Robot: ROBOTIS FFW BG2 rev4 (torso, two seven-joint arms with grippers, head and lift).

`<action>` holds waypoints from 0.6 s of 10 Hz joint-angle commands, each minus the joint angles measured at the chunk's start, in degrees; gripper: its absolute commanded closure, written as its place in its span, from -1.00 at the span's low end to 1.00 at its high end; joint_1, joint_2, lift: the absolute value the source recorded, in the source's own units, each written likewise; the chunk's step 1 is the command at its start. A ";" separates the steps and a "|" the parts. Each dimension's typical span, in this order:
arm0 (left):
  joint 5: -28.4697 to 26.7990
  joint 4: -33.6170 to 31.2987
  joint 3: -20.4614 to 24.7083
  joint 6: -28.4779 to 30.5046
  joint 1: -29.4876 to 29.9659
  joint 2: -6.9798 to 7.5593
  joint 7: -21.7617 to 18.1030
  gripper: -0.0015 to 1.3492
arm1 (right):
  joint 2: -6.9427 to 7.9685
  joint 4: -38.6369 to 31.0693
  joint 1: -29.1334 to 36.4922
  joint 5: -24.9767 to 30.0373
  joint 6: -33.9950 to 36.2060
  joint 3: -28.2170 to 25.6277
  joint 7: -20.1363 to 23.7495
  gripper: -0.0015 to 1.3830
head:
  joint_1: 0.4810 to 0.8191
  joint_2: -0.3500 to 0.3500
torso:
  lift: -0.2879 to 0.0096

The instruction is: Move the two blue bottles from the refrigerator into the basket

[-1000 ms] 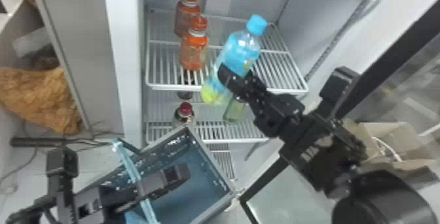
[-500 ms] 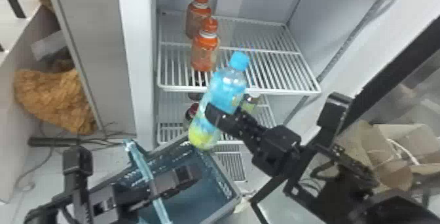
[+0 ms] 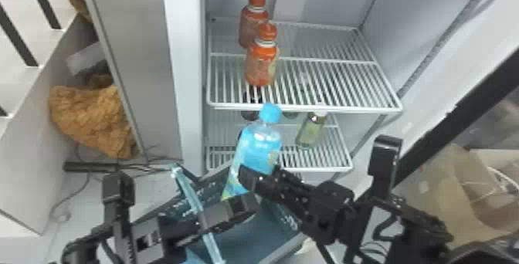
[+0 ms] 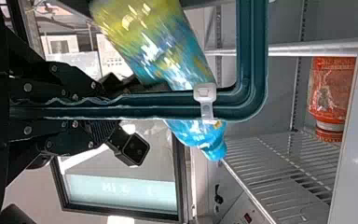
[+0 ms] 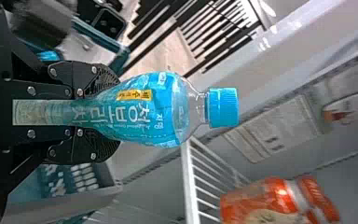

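Over at the left edge of the head view there's a crumpled brown bundle point(image 3: 92, 120). Lower middle, the left pincer point(image 3: 241, 207) is pinching the handle point(image 3: 193, 199) of the teal basket point(image 3: 270, 240), fingers tight on either side of it. Dead centre, a blue bottle point(image 3: 256, 143) leans with its cap up and out of the refrigerator, and the right pincer point(image 3: 260, 172) has it squeezed between both fingers. From the head camera, the bottle's low end overlaps the basket's far side. Two orange bottles point(image 3: 262, 64) are on the shelf point(image 3: 328, 85), upper middle. A greenish bottle point(image 3: 311, 132) sits lower, right of centre, and there's some cardboard point(image 3: 444, 201) lower right.
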 commanded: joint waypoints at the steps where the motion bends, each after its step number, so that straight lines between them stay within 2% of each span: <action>1: 0.18 0.00 0.00 -0.27 -0.22 0.00 0.00 0.78 | -0.43 0.73 0.47 0.59 0.99 0.52 0.29 0.83 | 0.27 -0.50 | 0.87; 2: 0.18 0.00 0.00 -0.27 -0.22 0.00 0.00 0.78 | -0.52 2.13 0.32 0.36 1.98 0.63 1.25 0.49 | 0.27 -0.49 | 0.87; 3: 0.29 0.00 0.00 -0.27 -0.08 0.00 0.00 0.78 | -0.60 2.84 0.18 0.25 2.12 0.75 1.78 -0.28 | 0.27 -0.48 | 0.87; 4: 0.29 0.00 0.00 -0.27 -0.08 0.00 0.00 0.78 | -0.60 3.12 0.18 0.02 2.12 0.75 1.87 -0.85 | 0.27 -0.47 | 0.87; 5: 0.29 0.00 0.00 -0.27 -0.22 0.00 0.00 0.78 | -0.60 2.98 0.18 0.02 1.98 0.52 2.04 -0.92 | 0.27 -0.47 | 0.87; 6: 0.29 0.00 0.00 -0.27 -0.22 0.00 0.00 0.78 | -0.52 2.98 0.18 -0.10 1.98 0.06 2.31 -0.80 | 0.27 -0.47 | 0.87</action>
